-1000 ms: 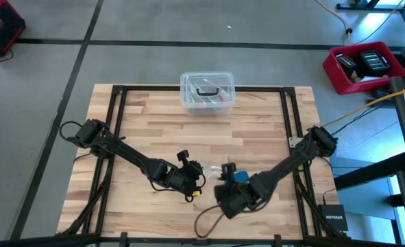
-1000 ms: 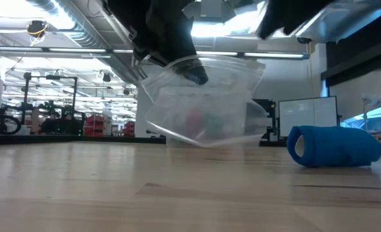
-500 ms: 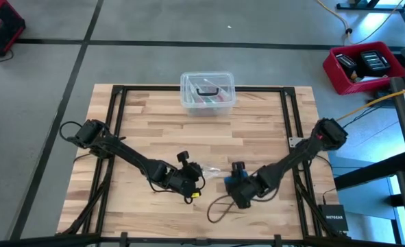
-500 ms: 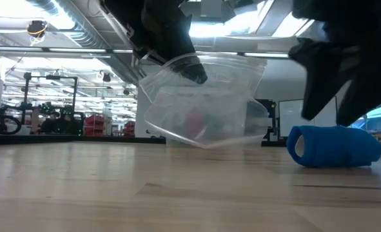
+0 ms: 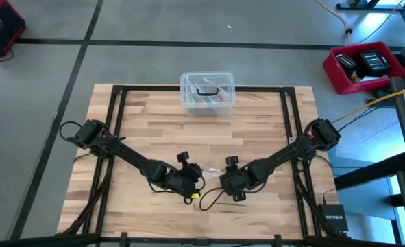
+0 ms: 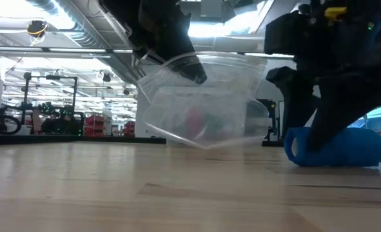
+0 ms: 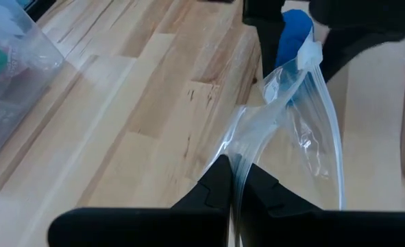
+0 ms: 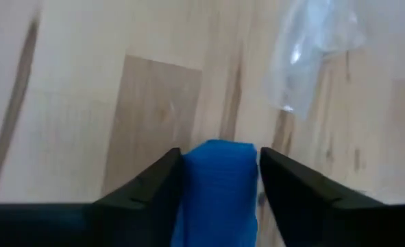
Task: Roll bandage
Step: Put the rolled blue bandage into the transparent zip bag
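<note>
The bandage (image 6: 348, 151) is a compact blue roll lying on its side on the wooden table, right of middle; it also shows in the right wrist view (image 8: 219, 182). My right gripper (image 8: 219, 161) stands over it, fingers pointing steeply down, and hides it in the high view (image 5: 231, 184). My left gripper (image 5: 188, 180) is shut on a clear plastic bag (image 6: 203, 103), which it holds up just left of the roll, with the bag's mouth turned toward the roll (image 7: 292, 27). My left gripper pinches an edge of the clear bag (image 7: 238, 156) between its two fingers, slanting down from the table's left. The bag hangs tilted below and beyond the fingers; whether its lower edge meets the table I cannot tell. My right gripper has its two fingers against the roll's two opposite sides (image 8: 188, 175), coming from above and pointing steeply down. The roll lies between them on its side, resting on the table.
A clear lidded box (image 5: 207, 92) with small items stands at the table's far edge, middle. Black frame rails (image 5: 116, 123) run along the left and right sides. A cable (image 5: 205, 200) attached to my right gripper loops beside it.
My right gripper has come down from above the table and gone a little toward the far edge, tipping more steeply, until its fingers stand around the bandage roll. The roll has stayed lying on the table. The bag has hung still.
</note>
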You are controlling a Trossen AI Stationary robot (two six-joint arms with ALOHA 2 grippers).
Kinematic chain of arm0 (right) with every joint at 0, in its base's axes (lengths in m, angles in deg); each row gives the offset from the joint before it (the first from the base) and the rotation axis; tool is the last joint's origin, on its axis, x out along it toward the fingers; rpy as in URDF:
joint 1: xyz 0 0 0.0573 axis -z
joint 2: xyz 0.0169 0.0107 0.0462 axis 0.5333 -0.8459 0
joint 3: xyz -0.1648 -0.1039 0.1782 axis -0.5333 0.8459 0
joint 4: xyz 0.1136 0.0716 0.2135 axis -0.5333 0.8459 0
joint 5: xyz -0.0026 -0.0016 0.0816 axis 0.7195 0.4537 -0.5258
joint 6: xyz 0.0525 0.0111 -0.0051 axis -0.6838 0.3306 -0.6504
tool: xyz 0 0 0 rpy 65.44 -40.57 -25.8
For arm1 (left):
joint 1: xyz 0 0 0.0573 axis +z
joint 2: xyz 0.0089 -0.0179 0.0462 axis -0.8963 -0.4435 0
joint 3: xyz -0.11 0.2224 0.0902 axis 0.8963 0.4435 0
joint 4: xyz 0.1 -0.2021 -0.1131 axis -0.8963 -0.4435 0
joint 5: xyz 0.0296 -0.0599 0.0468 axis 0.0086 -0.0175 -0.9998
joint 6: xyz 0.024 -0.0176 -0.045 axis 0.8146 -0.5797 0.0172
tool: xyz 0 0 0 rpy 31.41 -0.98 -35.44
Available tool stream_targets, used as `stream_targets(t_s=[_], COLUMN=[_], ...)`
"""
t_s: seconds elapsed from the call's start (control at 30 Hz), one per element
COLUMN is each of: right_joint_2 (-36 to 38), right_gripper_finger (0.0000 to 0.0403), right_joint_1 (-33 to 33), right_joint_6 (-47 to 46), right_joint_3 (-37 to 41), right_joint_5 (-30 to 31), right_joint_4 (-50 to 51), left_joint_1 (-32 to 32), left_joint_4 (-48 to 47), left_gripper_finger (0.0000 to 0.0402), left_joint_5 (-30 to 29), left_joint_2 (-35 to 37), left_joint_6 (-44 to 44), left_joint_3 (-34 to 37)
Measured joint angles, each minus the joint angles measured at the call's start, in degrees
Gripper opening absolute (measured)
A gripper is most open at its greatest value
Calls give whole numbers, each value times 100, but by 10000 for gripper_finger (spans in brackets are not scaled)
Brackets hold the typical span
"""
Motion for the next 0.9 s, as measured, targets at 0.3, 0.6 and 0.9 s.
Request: stream_targets(t_s=[0.3, 0.6, 0.9], right_joint_2=[-111, -122, -148], right_gripper_finger=[86, 171, 244], right_joint_1=[-11, 1, 62], right_joint_6=[-289, -828, -863], right_joint_3=[183, 54, -1060], right_joint_5=[-136, -331, -526], right_joint_4=[-262, -71, 1403], left_joint_1=[-3, -4, -6], left_joint_4=[9, 23, 17], left_gripper_finger=[4, 4, 4], left_joint_5=[13, 17, 17], left_joint_2=[0, 0, 0], left_joint_6=[0, 9, 2], left_joint_3=[0, 0, 0])
